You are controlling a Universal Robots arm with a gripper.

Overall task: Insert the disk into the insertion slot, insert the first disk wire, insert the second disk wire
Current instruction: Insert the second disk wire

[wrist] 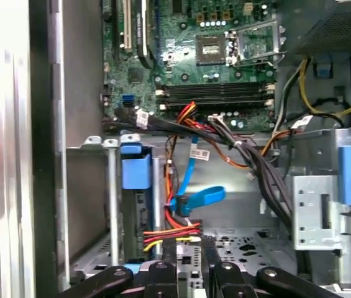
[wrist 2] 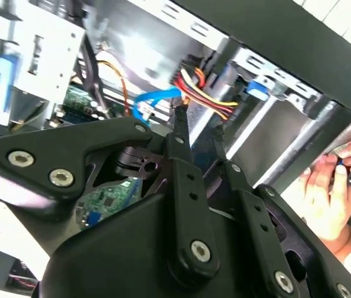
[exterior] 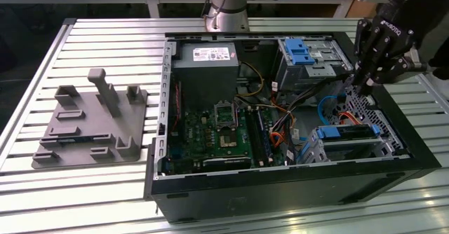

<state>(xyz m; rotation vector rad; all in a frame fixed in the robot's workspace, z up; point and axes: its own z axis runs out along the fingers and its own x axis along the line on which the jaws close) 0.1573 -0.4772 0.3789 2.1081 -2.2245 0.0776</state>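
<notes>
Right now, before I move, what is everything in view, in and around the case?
computer case: one, black, open, on the table
table: one, silver, slatted
fixture: one, grey, on the table, the exterior view's left
power supply: one, grey, inside the case
motherboard: one, green, case floor
bay: one, grey with blue latch
insertion slot: one, silver, the exterior view's right
disk: one, blue-framed, in the slot
flat cable: one, blue, loose
wire bundle: one, red-yellow, near the gripper
person's hands: two, outside the case
gripper: one, black, open, inside the case
</notes>
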